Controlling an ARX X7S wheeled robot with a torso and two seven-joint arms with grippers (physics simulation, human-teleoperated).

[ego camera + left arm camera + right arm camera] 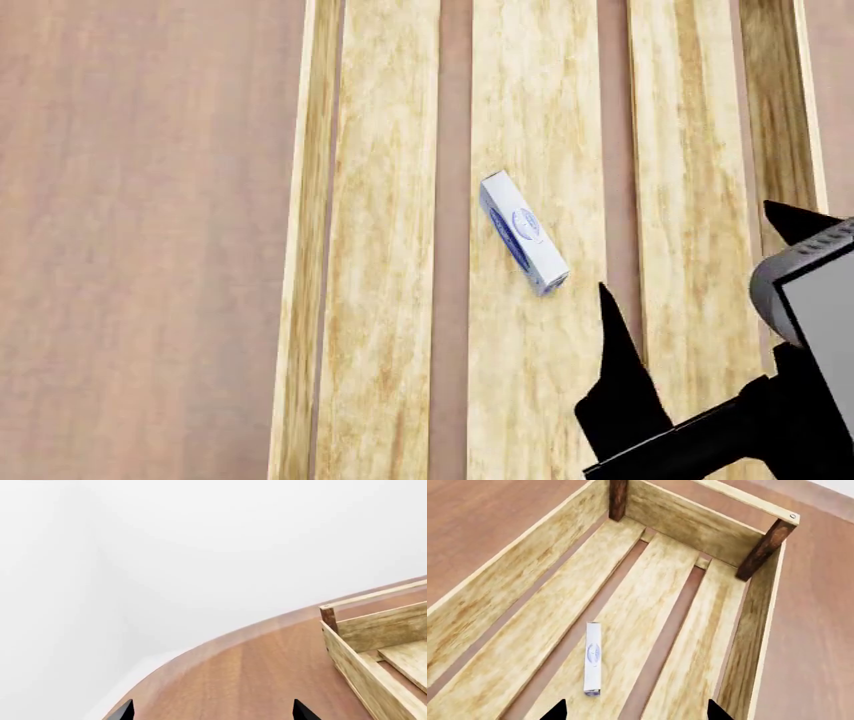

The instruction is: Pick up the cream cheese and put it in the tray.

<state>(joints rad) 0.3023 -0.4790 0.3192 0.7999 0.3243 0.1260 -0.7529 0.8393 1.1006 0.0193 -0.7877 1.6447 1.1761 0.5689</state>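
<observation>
The cream cheese (592,658) lies on its narrow side on the middle slat of the tray (688,524). My right pincer (635,711) hangs released above it, holding nothing; I judge the placing done. Left pincer (212,711), likewise released, over the desk (253,670).

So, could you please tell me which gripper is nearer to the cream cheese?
The right gripper: it hangs open just above the cream cheese lying in the tray. The left gripper is outside the tray, over the table.
</observation>
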